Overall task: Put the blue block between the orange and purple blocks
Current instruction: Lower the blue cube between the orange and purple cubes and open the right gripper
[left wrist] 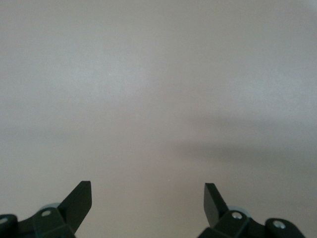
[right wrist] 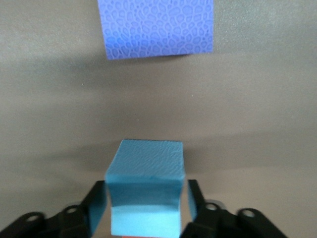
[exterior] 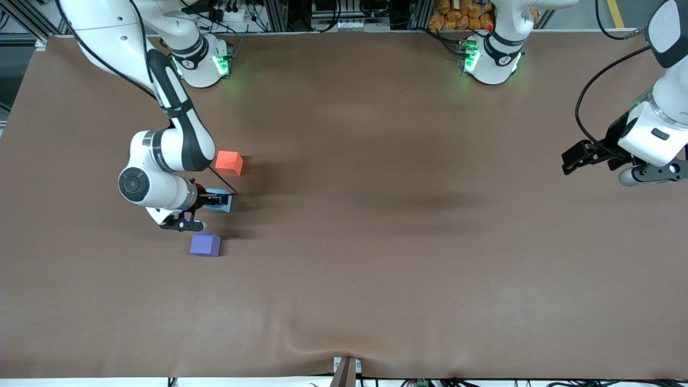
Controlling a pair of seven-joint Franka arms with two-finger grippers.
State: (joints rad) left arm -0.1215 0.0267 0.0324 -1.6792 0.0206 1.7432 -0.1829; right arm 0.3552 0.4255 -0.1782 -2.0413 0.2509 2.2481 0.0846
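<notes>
You have no container on the table point(exterior: 376, 242); there are only three cubes on the brown cover, all toward the right arm's end.

Take the blue block point(exterior: 221, 202) as your landmark. It sits on the table between the other two: the orange block point(exterior: 229, 162) is farther from the front camera than it, and the purple block point(exterior: 205, 244) is nearer to the front camera. Neither cube touches the blue one; a strip of bare cover shows on both sides.

The right gripper point(exterior: 217, 201) is down at the blue block. In the right wrist view you see the blue block point(right wrist: 144, 191) between the two fingers point(right wrist: 97, 207), and a thin gap shows beside each finger, so the pincer looks just loosened and not pressing. In the front view the right arm covers part of the blue block, so you see only a part of it there. The purple block point(right wrist: 156, 27) is cut off by the edge of the right wrist view.

The left gripper point(exterior: 571, 161) waits in the air over the left arm's end of the table, well apart from the blue block. Its fingers point(left wrist: 79, 201) stand wide with nothing between them, and only their tips show.
</notes>
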